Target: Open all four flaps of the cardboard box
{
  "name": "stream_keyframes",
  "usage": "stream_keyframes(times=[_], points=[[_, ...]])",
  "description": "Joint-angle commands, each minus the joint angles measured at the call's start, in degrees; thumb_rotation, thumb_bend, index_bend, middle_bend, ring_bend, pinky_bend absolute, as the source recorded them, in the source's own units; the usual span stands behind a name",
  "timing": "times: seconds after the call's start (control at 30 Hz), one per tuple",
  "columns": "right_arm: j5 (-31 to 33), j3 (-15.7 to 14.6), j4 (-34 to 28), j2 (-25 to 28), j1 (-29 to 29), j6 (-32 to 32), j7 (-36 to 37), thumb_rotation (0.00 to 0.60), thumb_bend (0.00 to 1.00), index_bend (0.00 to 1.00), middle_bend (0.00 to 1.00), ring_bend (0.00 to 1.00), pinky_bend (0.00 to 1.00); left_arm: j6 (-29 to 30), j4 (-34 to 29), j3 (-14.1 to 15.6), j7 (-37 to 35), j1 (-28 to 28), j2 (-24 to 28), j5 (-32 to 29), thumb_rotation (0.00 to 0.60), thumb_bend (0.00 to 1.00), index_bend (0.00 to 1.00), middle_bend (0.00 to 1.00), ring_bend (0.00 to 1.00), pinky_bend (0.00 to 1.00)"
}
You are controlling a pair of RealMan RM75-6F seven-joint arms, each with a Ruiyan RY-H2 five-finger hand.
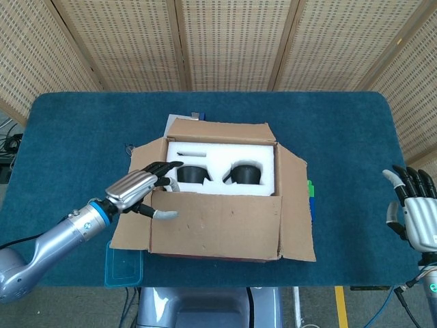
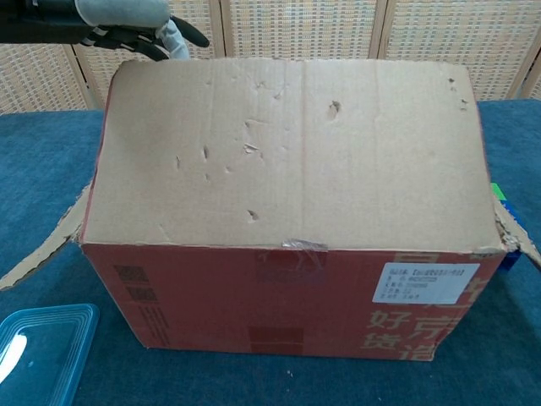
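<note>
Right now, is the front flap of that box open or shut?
Partly open: the front flap stands raised, lifted by the left robot hand, with white foam showing behind.

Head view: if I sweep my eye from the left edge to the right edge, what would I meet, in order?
Silver left arm → clear blue plastic lid → left hand → brown cardboard box with white foam inside → green and blue blocks → right hand.

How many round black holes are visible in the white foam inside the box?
2. One hole is on the left side of the foam, beside the left hand; the other hole is on the right. The near flap may hide more.
</note>
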Motion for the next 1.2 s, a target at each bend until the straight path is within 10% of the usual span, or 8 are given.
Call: stream_keyframes(times=[0.03, 0.67, 1.2], points=[[0.0, 0.1, -0.2, 0.0, 0.1, 0.0, -0.2, 0.6, 0.78, 0.13, 0.09, 0.0, 0.0, 0.1, -1.6, -1.4, -5.3, 1.8, 2.6, 5.0, 0.157, 0.05, 0.39, 0.0, 0.0, 0.0], [-0.2, 0.1, -1.3, 0.1, 0.1, 0.4, -1.2, 0.6, 0.78, 0.13, 0.09, 0.0, 0.0, 8.8, -5.8, 2.0, -28.6, 3.3, 12.6, 30.7, 0.149, 0.05, 0.39, 0.0, 0.0, 0.0], [-0.4, 0.0, -1.5, 0.3, -0.2, 0.9, -1.1, 0.6, 0.78, 0.13, 0.09, 0.0, 0.0, 8.7, -6.1, 8.8, -35.6, -1.1, 14.5, 40.5, 0.139, 0.04, 0.39, 0.0, 0.0, 0.0]])
